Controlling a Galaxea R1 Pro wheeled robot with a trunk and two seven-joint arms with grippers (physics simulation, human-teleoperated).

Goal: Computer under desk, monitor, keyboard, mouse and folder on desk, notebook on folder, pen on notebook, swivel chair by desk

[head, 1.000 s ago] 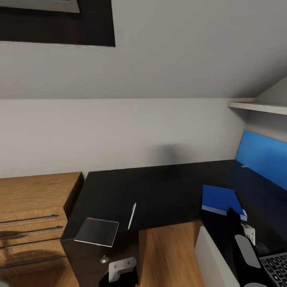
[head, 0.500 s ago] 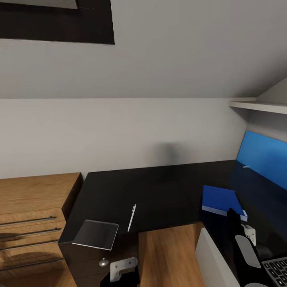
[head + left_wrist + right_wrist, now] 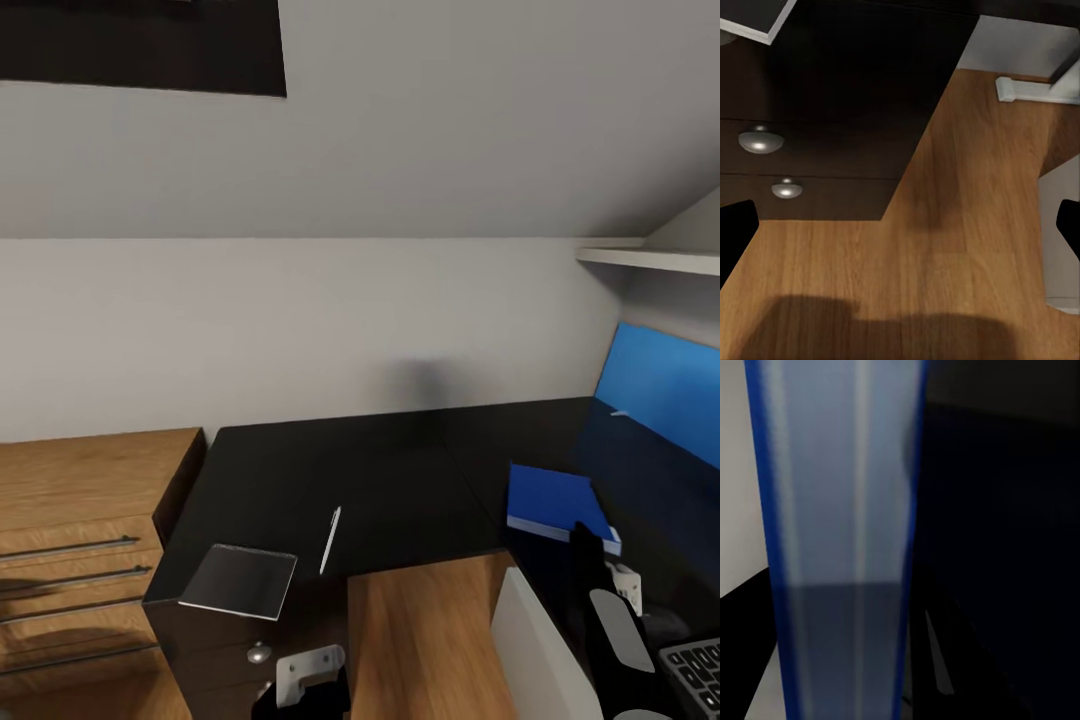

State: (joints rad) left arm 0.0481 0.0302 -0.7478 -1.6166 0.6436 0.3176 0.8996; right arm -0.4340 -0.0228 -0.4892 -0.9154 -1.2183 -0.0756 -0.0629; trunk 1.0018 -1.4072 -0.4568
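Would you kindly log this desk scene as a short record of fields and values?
folder: blue folder flat on the desk's right wing
notebook: notebook at the desk's front left corner, overhanging the edge
pen: pen lying beside the notebook, apart from it
desk: black desk
keyboard: keyboard corner at lower right
stacking: not yet done

On the desk (image 3: 400, 470) before me, the notebook (image 3: 240, 581) lies at the left front corner, the pen (image 3: 330, 540) just right of it. The folder (image 3: 556, 505) lies farther right, the dresser (image 3: 80, 540) left of the desk.
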